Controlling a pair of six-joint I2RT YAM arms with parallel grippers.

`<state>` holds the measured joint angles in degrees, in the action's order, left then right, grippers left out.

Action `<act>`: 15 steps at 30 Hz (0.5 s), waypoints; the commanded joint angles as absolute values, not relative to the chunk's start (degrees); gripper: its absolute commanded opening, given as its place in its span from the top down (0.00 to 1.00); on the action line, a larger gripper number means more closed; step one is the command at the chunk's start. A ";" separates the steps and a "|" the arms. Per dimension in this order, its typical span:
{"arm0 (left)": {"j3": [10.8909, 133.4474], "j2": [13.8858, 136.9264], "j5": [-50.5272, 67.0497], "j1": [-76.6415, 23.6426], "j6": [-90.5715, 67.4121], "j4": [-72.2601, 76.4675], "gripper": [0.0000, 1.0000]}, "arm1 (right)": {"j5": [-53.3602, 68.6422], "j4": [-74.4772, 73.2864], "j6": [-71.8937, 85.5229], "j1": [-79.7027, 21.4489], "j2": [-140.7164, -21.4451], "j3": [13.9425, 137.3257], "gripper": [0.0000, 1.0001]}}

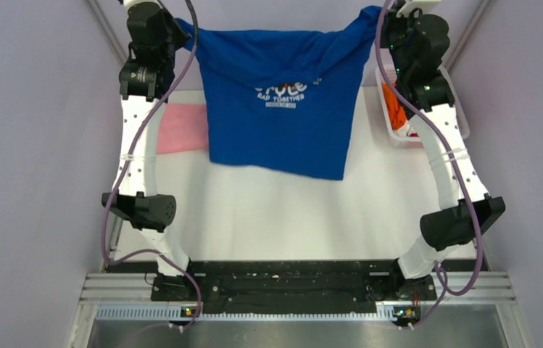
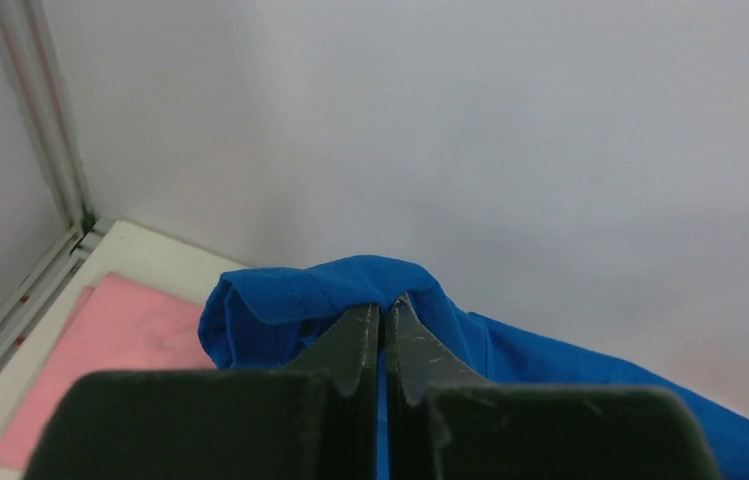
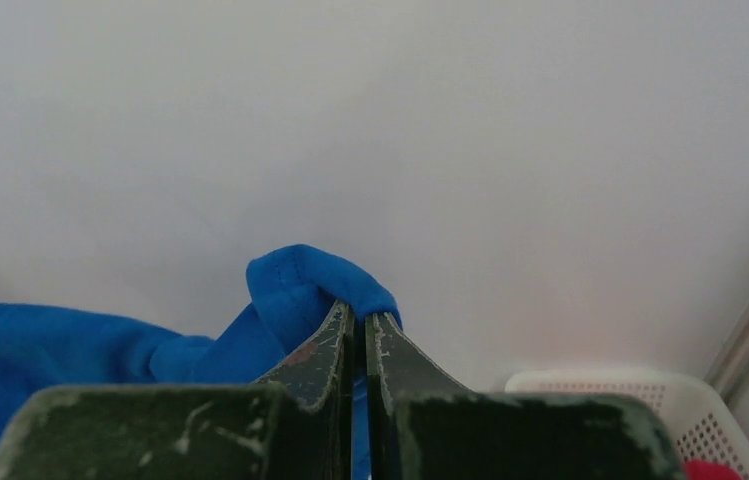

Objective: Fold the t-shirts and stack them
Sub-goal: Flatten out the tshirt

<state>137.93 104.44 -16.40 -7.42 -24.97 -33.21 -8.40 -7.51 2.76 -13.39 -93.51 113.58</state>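
Note:
The royal-blue t-shirt (image 1: 280,109) with white chest print hangs spread in the air between my two grippers, its lower hem above the table. My left gripper (image 1: 181,27) is shut on one top corner; the left wrist view shows the fingers (image 2: 360,340) pinching blue cloth (image 2: 290,300). My right gripper (image 1: 383,16) is shut on the other top corner; blue cloth (image 3: 295,285) bulges over its tips in the right wrist view. A folded light pink t-shirt (image 1: 181,128) lies flat at the back left and also shows in the left wrist view (image 2: 110,350).
A white lattice basket (image 1: 391,130) stands at the back right, mostly behind my right arm, with orange cloth (image 1: 397,105) in it; its rim shows in the right wrist view (image 3: 640,385). Grey walls close the back and sides.

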 commanded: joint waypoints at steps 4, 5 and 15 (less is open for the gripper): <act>132.19 92.66 -19.28 -6.77 -24.12 -31.19 1.00 | -6.84 -6.78 3.65 -10.84 -83.29 110.18 1.00; 127.76 91.04 -20.53 -6.77 -24.83 -33.07 1.00 | -7.43 -7.74 3.21 -10.73 -81.45 106.84 1.00; 71.06 71.21 -18.18 -6.77 -38.74 -34.63 1.00 | -12.96 -26.28 4.51 -10.19 -66.01 73.27 1.00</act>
<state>86.32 74.02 -20.16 -7.09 -32.45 -34.11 -9.30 -17.39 2.61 -11.05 -68.12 82.35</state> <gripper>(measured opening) 0.020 0.014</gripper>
